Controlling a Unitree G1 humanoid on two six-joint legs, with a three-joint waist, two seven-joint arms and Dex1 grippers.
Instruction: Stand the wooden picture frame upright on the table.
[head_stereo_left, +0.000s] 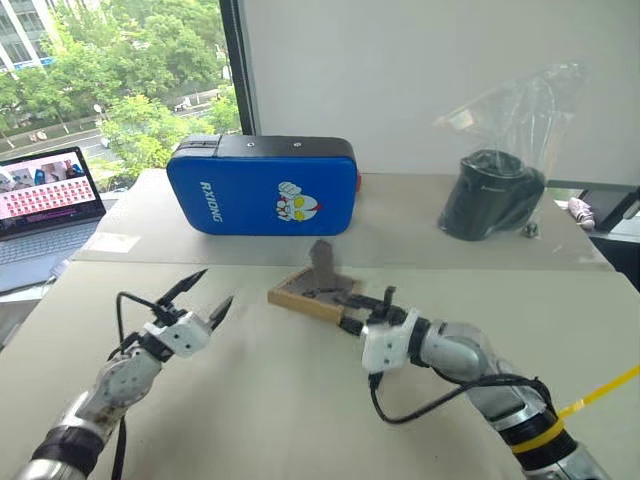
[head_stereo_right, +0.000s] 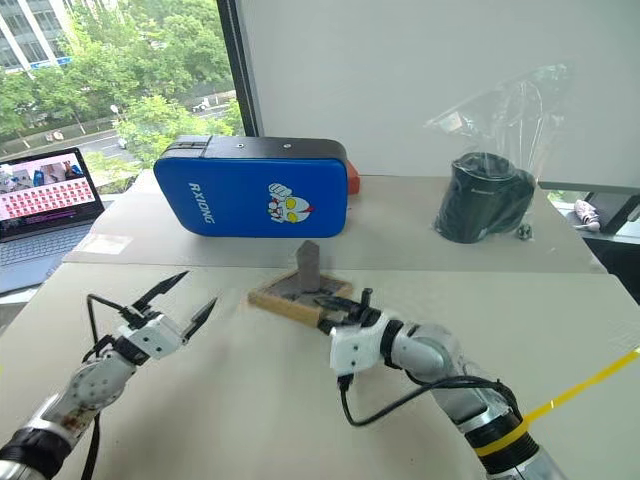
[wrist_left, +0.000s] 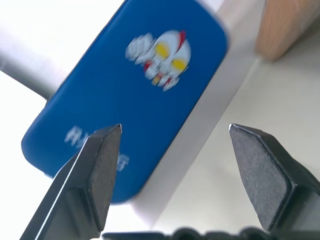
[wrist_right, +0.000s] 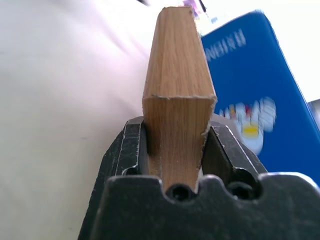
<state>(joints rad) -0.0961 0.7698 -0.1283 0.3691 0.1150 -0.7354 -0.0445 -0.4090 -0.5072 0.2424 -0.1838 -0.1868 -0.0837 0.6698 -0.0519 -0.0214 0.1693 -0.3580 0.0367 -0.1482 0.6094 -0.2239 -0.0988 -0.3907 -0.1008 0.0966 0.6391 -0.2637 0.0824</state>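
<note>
Wooden picture frame (head_stereo_left: 305, 294) in right jaws.

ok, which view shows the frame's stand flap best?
Right eye view: the flap sticks up from the frame, clear against the table. Left eye shows the same. Right wrist gives just the gripped wood edge; left wrist, a wood corner.

You have bare surface (head_stereo_left: 280, 400) between the two arms and all along the near side. Ahead, the wooden picture frame (head_stereo_left: 312, 293) lies with its stand flap sticking up, clamped in the right gripper (head_stereo_left: 362, 303). Behind it, the blue pad (head_stereo_left: 262, 185) walls off the far-left side; the black bagged container (head_stereo_left: 492, 193) blocks the far right.
</note>
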